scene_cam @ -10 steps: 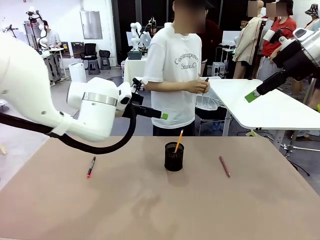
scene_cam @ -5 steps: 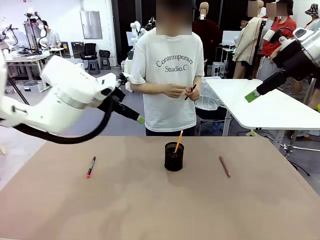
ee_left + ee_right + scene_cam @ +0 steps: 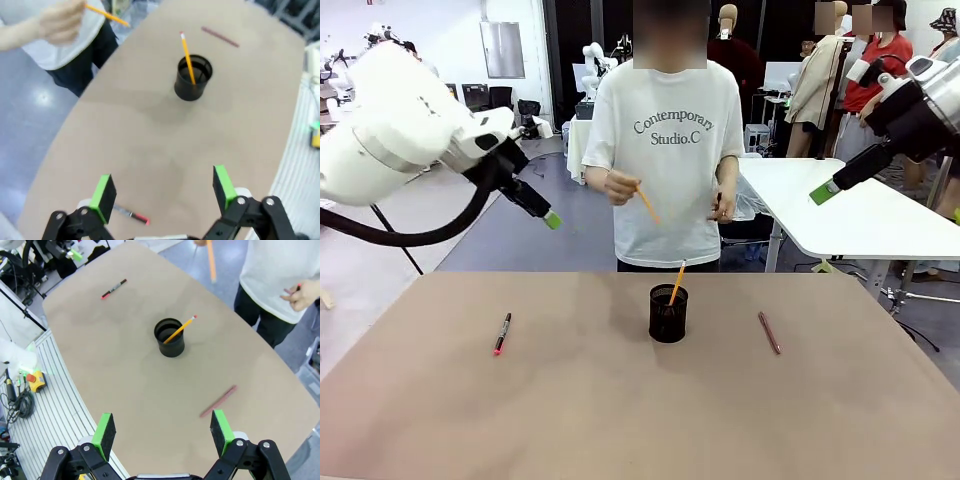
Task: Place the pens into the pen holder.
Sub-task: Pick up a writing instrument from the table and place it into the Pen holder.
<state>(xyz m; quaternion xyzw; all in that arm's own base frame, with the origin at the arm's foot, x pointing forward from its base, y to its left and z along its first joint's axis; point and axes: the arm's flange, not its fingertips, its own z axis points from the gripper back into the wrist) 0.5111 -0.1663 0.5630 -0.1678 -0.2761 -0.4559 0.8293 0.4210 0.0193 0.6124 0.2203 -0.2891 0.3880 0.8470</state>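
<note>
The black mesh pen holder stands mid-table with one orange pencil leaning in it. A black marker with a red end lies to its left, and a brownish-pink pen lies to its right. The person at the far edge holds another orange pencil in a raised hand. My left gripper hangs open, high above the table's left. High at the right, my right gripper is open with nothing in it.
The person's other hand holds a dark pen at waist height. A white table stands behind at the right. The brown tabletop is bare in front of the holder.
My left arm has swung up and to the left, away from the table's middle. The person has turned to face the table and raised a pencil. The right arm has not moved.
</note>
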